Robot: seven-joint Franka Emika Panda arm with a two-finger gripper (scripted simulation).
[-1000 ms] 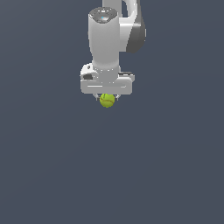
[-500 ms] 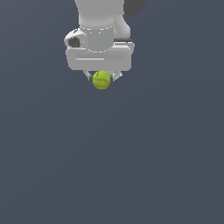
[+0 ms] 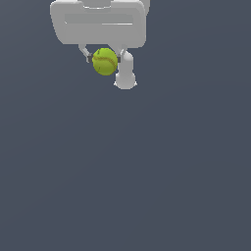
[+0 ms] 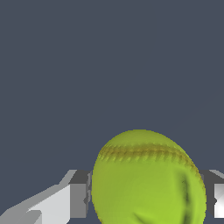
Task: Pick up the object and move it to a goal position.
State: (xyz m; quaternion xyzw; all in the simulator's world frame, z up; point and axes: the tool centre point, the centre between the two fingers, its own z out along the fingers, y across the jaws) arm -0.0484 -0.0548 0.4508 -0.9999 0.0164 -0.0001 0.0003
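tool (image 3: 106, 62): I see it clamped on ball (image 3: 105, 61)
ball: looks light, round, could slip
hold: across its middle

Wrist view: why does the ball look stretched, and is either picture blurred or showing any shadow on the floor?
In the wrist view the ball sits so near the lens that it bulges egg-shaped and is cut off by the frame, though its seam stays crisp; in the exterior view the ball looks round between the fingers of the gripper, edges slightly soft, lighting flat, with no shadow on the plain grey floor.
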